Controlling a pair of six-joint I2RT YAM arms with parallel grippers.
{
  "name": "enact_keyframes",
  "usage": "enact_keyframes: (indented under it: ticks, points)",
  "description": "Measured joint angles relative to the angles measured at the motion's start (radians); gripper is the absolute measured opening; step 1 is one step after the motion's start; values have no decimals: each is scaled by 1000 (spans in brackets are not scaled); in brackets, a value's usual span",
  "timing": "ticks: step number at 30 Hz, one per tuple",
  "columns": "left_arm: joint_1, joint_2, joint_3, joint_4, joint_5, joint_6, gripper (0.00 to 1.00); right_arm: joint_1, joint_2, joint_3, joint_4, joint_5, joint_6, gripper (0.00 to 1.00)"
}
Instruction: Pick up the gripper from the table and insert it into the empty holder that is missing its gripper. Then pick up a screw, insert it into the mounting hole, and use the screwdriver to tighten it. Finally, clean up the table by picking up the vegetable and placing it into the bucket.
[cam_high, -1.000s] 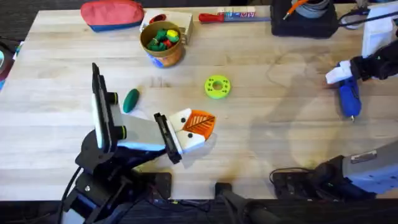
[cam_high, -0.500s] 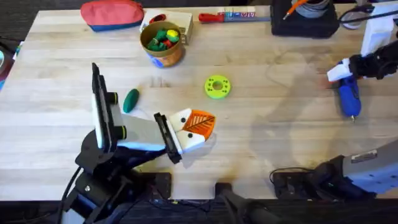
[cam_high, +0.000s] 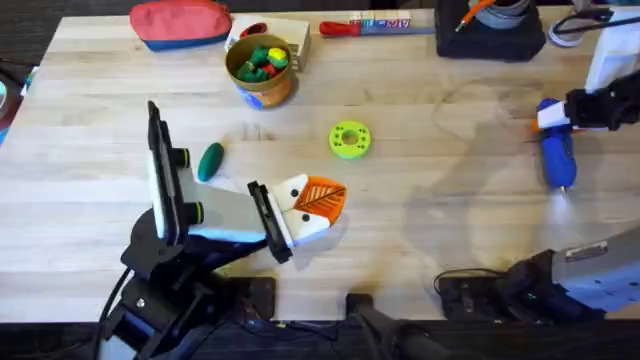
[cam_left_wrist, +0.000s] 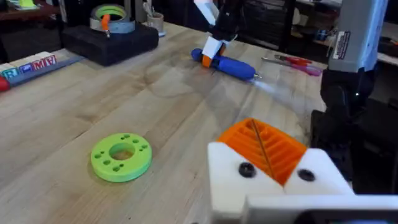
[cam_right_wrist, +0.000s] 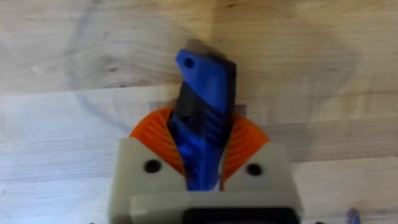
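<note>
Since a second ago my right gripper (cam_high: 563, 117) has shifted slightly right and toward the far side of the table (cam_high: 430, 230), taking the screwdriver (cam_high: 556, 157) with it; the blue handle now points nearly straight back at me instead of angled. Left arm hasn't moved

Right wrist view: both orange pads (cam_right_wrist: 239, 144) clamped on the blue handle, one each side, so right is closed on the screwdriver. Left wrist view shows it far off, handle tilted, low over the wood

My left gripper (cam_high: 312, 205) sits near table centre, low over the surface. I see white finger bodies with orange ribbed pads (cam_left_wrist: 264, 146) pressed together in one wedge, no gap, so I read it as closed with nothing between. That orange wedge is the fingers' own pads, not a loose part

Vegetable (cam_high: 210, 160) lies on the table just beside the left arm's upper link, well apart from the bucket (cam_high: 261, 68). Bucket stands at the far edge left of centre, with coloured toys inside, next to the red pouch (cam_high: 180, 22)

Yellow-green ring (cam_high: 349, 139) lies flat between the bucket and left gripper. Red-handled tool (cam_high: 365, 26) sits along the far edge
</note>
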Motion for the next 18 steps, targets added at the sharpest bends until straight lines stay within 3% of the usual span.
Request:
enact_keyframes:
  ticks: [4,18]
  points:
    - [0,0,0,0,0,0,5,-2,0,0,-2,0,6,25]
    - [0,0,0,0,0,0,5,19,-66,2,-55,0,9,8]
